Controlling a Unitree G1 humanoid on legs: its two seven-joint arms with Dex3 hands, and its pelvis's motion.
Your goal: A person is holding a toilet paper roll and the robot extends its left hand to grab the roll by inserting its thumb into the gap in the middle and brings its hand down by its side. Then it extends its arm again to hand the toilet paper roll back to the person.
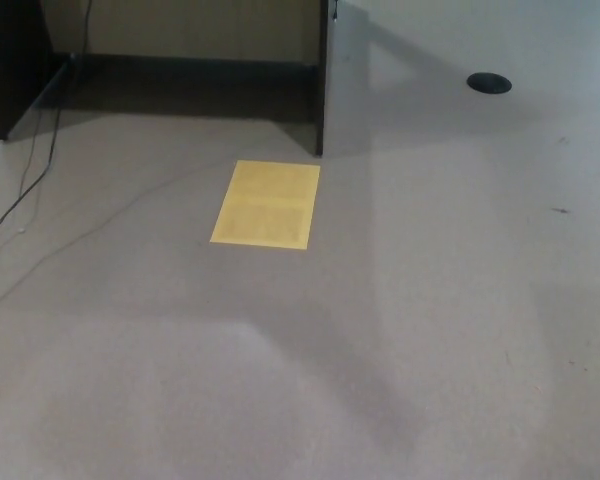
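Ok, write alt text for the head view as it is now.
No robot hand, person or toilet paper roll is in view, only grey carpet. A yellow sheet of paper lies flat on it, below a dark panel edge, with a thin cable trailing at left and a black disc at upper right.

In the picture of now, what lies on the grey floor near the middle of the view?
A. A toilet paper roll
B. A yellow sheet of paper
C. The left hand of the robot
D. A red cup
B: a flat yellow sheet of paper lies on the floor, just in front of the dark vertical panel; no roll, cup or robot hand shows in this view.
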